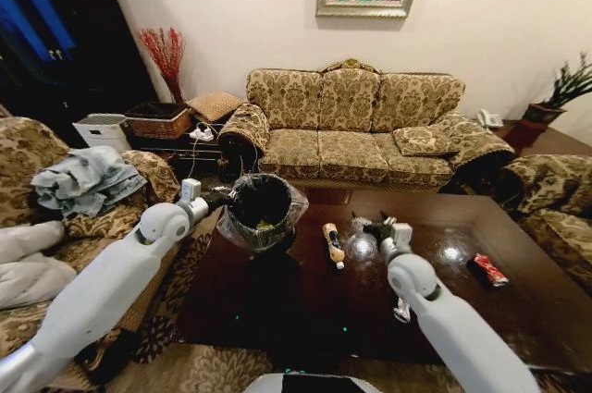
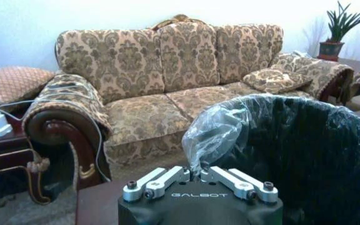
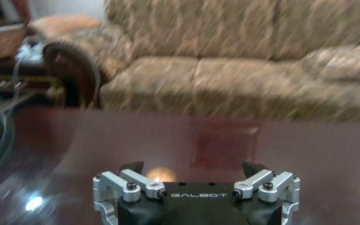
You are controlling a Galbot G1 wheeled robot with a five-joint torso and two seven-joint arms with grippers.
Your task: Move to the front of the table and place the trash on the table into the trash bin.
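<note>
The round black trash bin (image 1: 260,202) is gripped by its clear liner in the closed left gripper (image 2: 198,176), seemingly kept beside the wide-open, empty right gripper (image 3: 194,169) for drops.

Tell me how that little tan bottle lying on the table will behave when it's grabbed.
The tan bottle lies on its side on the glossy table, so a nudge would probably roll or slide it. It looks small and likely light. The right hand is open beside it.
</note>
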